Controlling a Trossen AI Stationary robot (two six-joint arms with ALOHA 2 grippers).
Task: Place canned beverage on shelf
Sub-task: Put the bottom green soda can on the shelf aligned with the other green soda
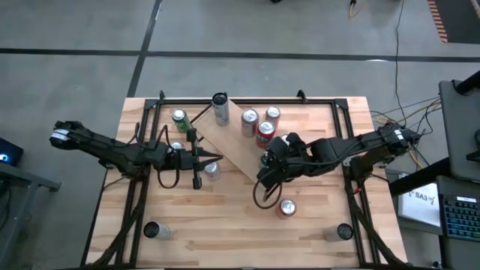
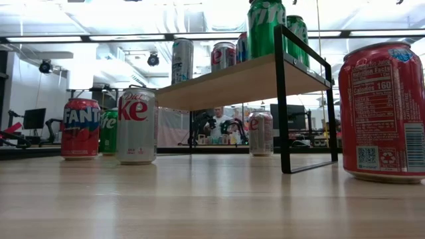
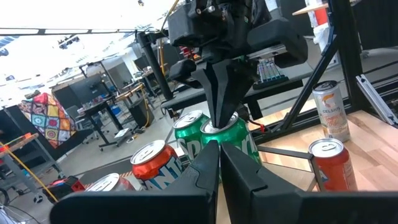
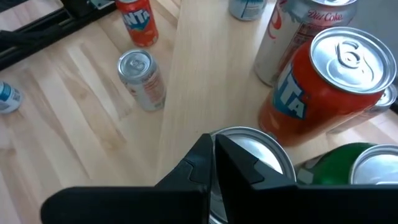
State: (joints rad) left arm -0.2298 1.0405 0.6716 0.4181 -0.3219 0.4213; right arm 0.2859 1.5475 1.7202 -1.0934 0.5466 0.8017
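The shelf point(image 1: 236, 146) is a light-wood board lying slantwise at mid-table, with black end frames point(image 2: 282, 99). Several cans stand on it, among them an orange-red Fanta can point(image 4: 323, 81) and a Diet Coke can point(image 4: 298, 25). Two green cans point(image 3: 239, 146) stand at its near end. My right gripper point(image 3: 221, 118) is shut and slants down over one green can's silver top point(image 4: 261, 149). Left of the shelf, my left gripper point(image 1: 217, 157) is shut, level and pointing at the green cans, with nothing in it. My right gripper has its shut fingertips point(image 3: 219, 109) at the rim of the green can's top point(image 3: 231, 126), coming from above and slanting down. Whether they touch the can I cannot tell. The can stands upright on the shelf.
Loose cans stand on the table: a red one point(image 1: 287, 208) near my right arm, one by each near corner point(image 1: 154, 230) point(image 1: 339, 232), a green one point(image 1: 179, 118) at the far left and a silver one point(image 1: 212, 171) under my left gripper. Black rails point(image 1: 135, 187) frame the tabletop.
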